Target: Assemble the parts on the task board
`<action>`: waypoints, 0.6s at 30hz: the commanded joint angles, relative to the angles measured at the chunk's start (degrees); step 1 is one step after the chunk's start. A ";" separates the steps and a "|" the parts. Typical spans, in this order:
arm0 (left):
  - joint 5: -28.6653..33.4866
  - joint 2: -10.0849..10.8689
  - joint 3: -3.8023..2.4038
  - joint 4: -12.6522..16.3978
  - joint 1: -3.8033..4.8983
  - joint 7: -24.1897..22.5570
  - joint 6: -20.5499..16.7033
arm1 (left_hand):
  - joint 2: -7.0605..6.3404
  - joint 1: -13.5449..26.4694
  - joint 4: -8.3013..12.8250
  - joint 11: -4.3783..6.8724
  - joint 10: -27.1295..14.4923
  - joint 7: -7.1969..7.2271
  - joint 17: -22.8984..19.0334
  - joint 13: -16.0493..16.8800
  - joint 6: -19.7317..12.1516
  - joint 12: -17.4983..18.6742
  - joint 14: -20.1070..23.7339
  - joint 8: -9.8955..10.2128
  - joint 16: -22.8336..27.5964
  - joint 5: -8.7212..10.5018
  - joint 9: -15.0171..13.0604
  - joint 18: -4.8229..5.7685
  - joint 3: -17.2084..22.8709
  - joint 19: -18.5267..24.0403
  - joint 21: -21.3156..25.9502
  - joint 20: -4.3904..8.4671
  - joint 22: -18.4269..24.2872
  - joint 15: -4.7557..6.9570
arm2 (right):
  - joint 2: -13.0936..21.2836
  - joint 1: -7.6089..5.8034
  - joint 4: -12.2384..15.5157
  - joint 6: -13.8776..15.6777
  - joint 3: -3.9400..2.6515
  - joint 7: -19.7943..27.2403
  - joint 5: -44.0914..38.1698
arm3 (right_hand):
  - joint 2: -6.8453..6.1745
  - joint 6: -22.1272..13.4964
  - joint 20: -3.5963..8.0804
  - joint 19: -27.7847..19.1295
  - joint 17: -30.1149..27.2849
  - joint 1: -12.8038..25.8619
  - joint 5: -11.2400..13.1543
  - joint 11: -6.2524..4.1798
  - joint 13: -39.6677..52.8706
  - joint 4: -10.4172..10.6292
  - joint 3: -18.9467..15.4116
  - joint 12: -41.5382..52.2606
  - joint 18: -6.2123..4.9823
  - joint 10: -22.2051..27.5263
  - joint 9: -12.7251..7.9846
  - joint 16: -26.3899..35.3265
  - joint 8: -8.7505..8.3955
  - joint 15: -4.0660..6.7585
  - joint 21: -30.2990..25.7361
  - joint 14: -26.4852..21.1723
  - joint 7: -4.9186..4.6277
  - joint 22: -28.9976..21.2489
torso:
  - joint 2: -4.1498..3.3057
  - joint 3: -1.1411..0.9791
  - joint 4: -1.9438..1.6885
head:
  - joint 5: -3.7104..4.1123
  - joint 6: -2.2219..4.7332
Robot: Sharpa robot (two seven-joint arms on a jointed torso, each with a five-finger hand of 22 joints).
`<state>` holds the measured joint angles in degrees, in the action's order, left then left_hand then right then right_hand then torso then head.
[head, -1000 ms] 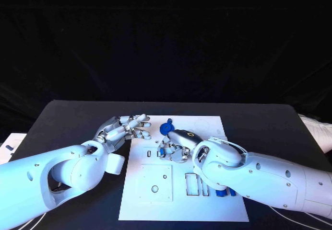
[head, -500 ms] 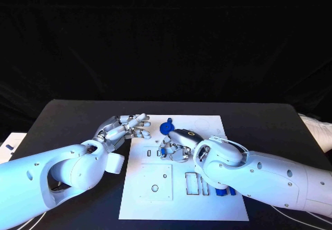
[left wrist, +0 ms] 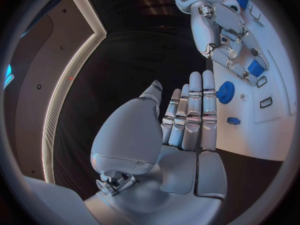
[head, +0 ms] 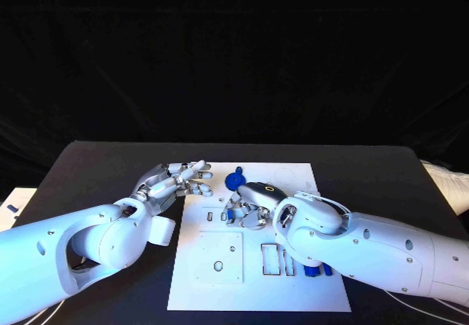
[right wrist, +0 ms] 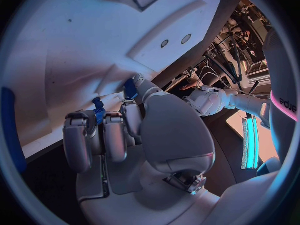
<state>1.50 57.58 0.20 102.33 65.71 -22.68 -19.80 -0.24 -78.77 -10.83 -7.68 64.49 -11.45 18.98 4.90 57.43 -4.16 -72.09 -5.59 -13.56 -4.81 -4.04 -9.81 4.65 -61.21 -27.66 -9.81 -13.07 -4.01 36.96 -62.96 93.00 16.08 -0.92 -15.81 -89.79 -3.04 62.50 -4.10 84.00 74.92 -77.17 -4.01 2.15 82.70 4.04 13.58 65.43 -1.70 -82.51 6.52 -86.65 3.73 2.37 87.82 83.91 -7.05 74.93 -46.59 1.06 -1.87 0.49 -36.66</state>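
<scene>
A small blue part (right wrist: 130, 88) is pinched in the right hand (head: 250, 204) over the task board (head: 293, 288) (mid-left area). The left hand (head: 178, 181) is held open, fingers straight, just left of the board's far edge.

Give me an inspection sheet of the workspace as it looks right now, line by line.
Surface: black table, with the white task board in its middle.
Job's things: a round blue part on the board's far end; blue parts beside the right arm at the near slots; small blue pieces at the right hand's fingertips.
Clutter: a white object at the table's left edge; what it is cannot be told.
Hands: left hand open, fingers straight, at the board's left edge; right hand curled above the board, whether it grips a piece is unclear.
Cables: thin white cables under the right arm.
Surroundings: black curtain behind the table.
</scene>
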 commanded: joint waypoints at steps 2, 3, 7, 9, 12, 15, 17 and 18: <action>0.09 -0.09 -0.03 0.09 0.02 -0.50 0.95 | 0.34 -0.06 0.29 -0.33 0.00 -0.31 0.08 0.09 -0.18 0.15 -0.03 0.18 0.34 0.32 0.03 -0.49 0.03 0.36 -0.24 -0.20 -0.07 -0.12 | 0.22 0.58 -0.57 -3.58 0.56 -2.82 -0.90 | -0.84 -1.53 -0.57 1.93 8.04 0.35 -0.31 0.14 -7.63 0.26 -0.52 -1.54 0.42 0.87 -0.58 0.29 -0.29 -0.70 -0.34 4.60 -0.37 10.23 | 0.01 0.05 -0.04 | 0.06 0.08; 0.09 -0.09 -0.03 0.09 0.02 -0.50 0.96 | 0.34 -0.06 0.29 -0.33 0.00 -0.31 0.08 0.09 -0.18 0.15 -0.03 0.18 0.34 0.32 0.03 -0.49 0.03 0.36 -0.24 -0.20 -0.07 -0.12 | 0.22 0.58 -0.58 -3.43 0.56 -2.88 -0.94 | -0.93 -1.88 -0.64 1.91 8.06 0.41 -0.28 0.22 -7.86 0.35 -0.58 -1.92 0.41 1.01 -0.66 0.29 -0.29 -0.77 -0.36 4.61 -0.46 10.20 | 0.01 0.05 -0.05 | 0.06 0.08; 0.09 -0.10 -0.03 0.07 0.02 -0.47 1.00 | 0.34 -0.06 0.29 -0.33 0.00 -0.31 0.08 0.09 -0.18 0.15 -0.03 0.18 0.34 0.32 0.03 -0.49 0.03 0.36 -0.24 -0.20 -0.07 -0.12 | 0.19 0.58 -0.59 -2.91 0.56 -3.04 -1.06 | -1.07 -2.36 -0.75 1.82 7.97 0.47 -0.23 0.33 -8.19 0.49 -0.68 -2.48 0.39 1.22 -0.77 0.34 -0.27 -0.87 -0.42 4.59 -0.58 10.10 | 0.01 0.05 -0.04 | 0.06 0.07; 0.09 -0.10 -0.03 0.07 0.02 -0.45 1.03 | 0.34 -0.06 0.29 -0.33 0.00 -0.31 0.08 0.09 -0.18 0.15 -0.03 0.18 0.34 0.32 0.03 -0.49 0.03 0.36 -0.24 -0.20 -0.07 -0.12 | 0.17 0.58 -0.56 -2.63 0.56 -3.09 -1.13 | -1.13 -2.50 -0.79 1.82 7.96 0.48 -0.23 0.36 -8.31 0.53 -0.71 -2.68 0.38 1.30 -0.80 0.35 -0.25 -0.90 -0.43 4.58 -0.62 10.09 | 0.01 0.05 -0.03 | 0.06 0.06; 0.09 -0.11 -0.03 0.06 0.02 -0.42 1.08 | 0.34 -0.06 0.29 -0.33 0.00 -0.31 0.08 0.09 -0.18 0.15 -0.03 0.18 0.34 0.32 0.03 -0.49 0.03 0.36 -0.24 -0.20 -0.07 -0.12 | 0.15 0.58 -0.52 -2.12 0.56 -3.09 -1.18 | -1.14 -2.55 -0.80 1.82 7.98 0.49 -0.26 0.37 -8.35 0.56 -0.72 -2.75 0.38 1.32 -0.81 0.34 -0.24 -0.92 -0.43 4.59 -0.63 10.10 | 0.01 0.05 -0.04 | 0.08 0.00; 0.09 -0.11 -0.03 0.04 0.02 -0.40 1.12 | 0.34 -0.06 0.29 -0.33 0.00 -0.31 0.08 0.09 -0.18 0.15 -0.03 0.18 0.34 0.32 0.03 -0.49 0.03 0.36 -0.24 -0.20 -0.07 -0.12 | 0.15 0.58 -0.43 -1.37 0.56 -3.02 -1.23 | -1.15 -2.60 -0.82 1.82 7.96 0.51 -0.32 0.39 -8.35 0.60 -0.73 -2.73 0.38 1.32 -0.83 0.35 -0.22 -0.93 -0.43 4.59 -0.65 10.10 | 0.00 0.03 -0.03 | 0.09 -0.04; 0.09 -0.11 -0.03 0.03 0.02 -0.39 1.13 | 0.34 -0.06 0.29 -0.33 0.00 -0.31 0.08 0.09 -0.18 0.15 -0.03 0.18 0.34 0.32 0.03 -0.49 0.03 0.36 -0.24 -0.20 -0.07 -0.12 | 0.16 0.58 -0.38 -0.92 0.56 -2.95 -1.25 | -1.18 -2.67 -0.85 1.85 7.97 0.56 -0.36 0.41 -8.35 0.67 -0.77 -2.72 0.39 1.31 -0.84 0.35 -0.21 -0.95 -0.41 4.59 -0.67 10.13 | -0.01 0.03 -0.04 | 0.09 -0.05; 0.09 -0.11 -0.03 0.03 0.02 -0.39 1.14 | 0.34 -0.06 0.29 -0.33 0.00 -0.31 0.08 0.09 -0.18 0.15 -0.03 0.18 0.34 0.32 0.03 -0.49 0.03 0.36 -0.24 -0.20 -0.07 -0.12 | 0.17 0.58 -0.34 -0.52 0.56 -2.89 -1.27 | -1.26 -2.74 -0.88 1.85 7.97 0.64 -0.36 0.44 -8.39 0.76 -0.84 -2.79 0.39 1.33 -0.86 0.35 -0.19 -0.98 -0.42 4.59 -0.68 10.13 | -0.01 0.04 -0.03 | 0.09 -0.04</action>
<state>1.50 57.56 0.20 102.29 65.71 -22.64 -19.78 -0.24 -78.77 -10.83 -7.68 64.49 -11.45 18.98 4.90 57.43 -4.16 -72.09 -5.59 -13.56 -4.81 -4.04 -9.81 4.65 -61.21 -27.66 -9.81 -13.06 -4.00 36.95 -62.86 93.17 16.78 -0.77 -16.28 -90.39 -3.86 60.14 -4.54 84.00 74.91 -76.35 -4.12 2.67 74.18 4.74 12.86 62.72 -1.70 -81.57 5.56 -86.65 3.45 1.73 87.59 84.12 -7.79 74.92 -46.58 1.10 -1.91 0.58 -36.67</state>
